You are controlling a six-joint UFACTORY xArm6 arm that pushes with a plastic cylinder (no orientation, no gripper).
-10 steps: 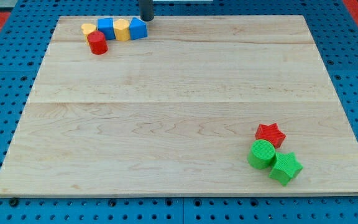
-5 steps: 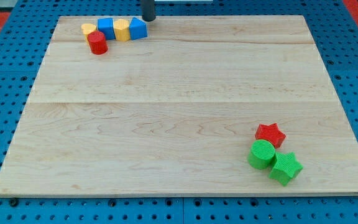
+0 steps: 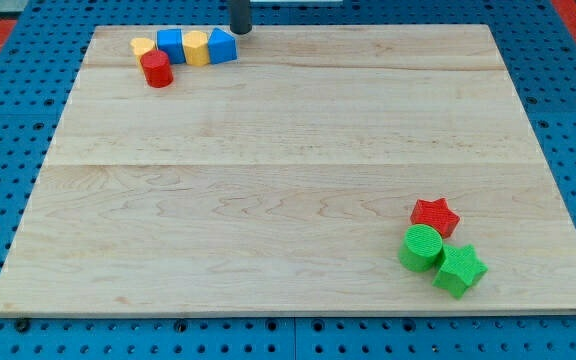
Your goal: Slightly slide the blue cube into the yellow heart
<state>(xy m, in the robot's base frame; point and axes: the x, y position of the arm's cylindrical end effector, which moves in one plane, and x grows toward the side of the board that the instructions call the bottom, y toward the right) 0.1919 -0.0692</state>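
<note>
The blue cube [image 3: 171, 45] sits in a row of blocks near the view's top left on the wooden board [image 3: 288, 180]. The yellow heart [image 3: 142, 47] is just to its left, partly hidden behind a red cylinder [image 3: 156, 69], and appears to touch the cube. My tip [image 3: 238, 30] is at the board's top edge, just right of the row, next to a blue wedge-shaped block [image 3: 224, 46]. A yellow hexagonal block [image 3: 197, 47] lies between the blue cube and that blue block.
A red star [image 3: 435, 216], a green cylinder [image 3: 421, 247] and a green star-like block [image 3: 459, 270] cluster near the view's bottom right. The board lies on a blue pegboard surface [image 3: 8, 200].
</note>
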